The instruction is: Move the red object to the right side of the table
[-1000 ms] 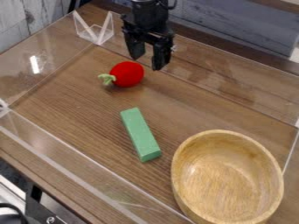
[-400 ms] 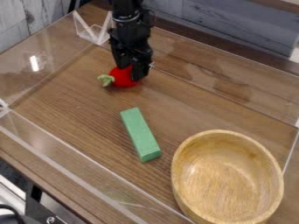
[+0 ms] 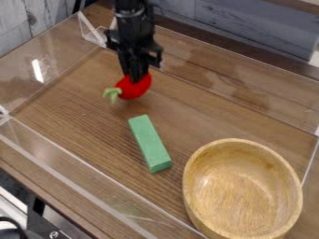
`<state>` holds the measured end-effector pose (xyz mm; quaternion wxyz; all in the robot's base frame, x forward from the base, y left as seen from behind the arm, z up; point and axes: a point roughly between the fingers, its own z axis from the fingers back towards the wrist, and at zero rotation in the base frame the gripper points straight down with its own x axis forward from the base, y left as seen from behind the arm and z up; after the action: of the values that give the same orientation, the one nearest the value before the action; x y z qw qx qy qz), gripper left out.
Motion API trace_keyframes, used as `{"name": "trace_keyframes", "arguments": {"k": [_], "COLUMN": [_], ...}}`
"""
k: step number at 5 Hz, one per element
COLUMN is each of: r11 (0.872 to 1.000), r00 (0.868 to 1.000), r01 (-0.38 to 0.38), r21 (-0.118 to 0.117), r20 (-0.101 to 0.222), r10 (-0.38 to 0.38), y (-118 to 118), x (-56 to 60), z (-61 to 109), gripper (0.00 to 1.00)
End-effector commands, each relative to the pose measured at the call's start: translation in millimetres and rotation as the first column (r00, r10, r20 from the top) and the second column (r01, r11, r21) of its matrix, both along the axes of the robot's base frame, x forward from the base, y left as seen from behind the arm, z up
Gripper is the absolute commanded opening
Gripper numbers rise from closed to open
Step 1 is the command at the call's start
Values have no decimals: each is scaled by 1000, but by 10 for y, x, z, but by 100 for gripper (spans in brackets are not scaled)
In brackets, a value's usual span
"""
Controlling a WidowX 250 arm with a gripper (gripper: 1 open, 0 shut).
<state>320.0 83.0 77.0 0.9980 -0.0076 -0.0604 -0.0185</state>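
The red object (image 3: 134,89), a small rounded toy with a green stem end pointing left, lies on the table (image 3: 230,103) at the back left. My gripper (image 3: 134,75) points straight down onto its top. The dark fingers stand close together and pinch the toy, hiding its upper part. The toy still rests on the wood.
A green rectangular block (image 3: 149,143) lies just in front of the toy. A round wooden bowl (image 3: 200,154) fills the front right corner. Low clear acrylic walls (image 3: 44,70) border the tabletop. Bare wood shows at the right, behind the bowl.
My gripper came from behind and to the right of the toy, dropped onto it, and its fingers went from wide apart to pinched on the toy.
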Motion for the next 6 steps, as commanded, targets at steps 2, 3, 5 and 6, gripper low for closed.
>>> {"name": "trace_keyframes", "arguments": {"k": [2,3,5,6], "r11": [996,997,965,952], "r00": [992,993,960,948], "r01": [-87,-75,-258,-303], "r21": [-22,-36,-51,-52], "r20": [87,91,93,90], "r10": [88,78,262,307], "y": [-589,-810,-1205,-1217], "x": [279,451,584,573], "z": [248,203,15,31], "gripper": [0,0,0,0]}}
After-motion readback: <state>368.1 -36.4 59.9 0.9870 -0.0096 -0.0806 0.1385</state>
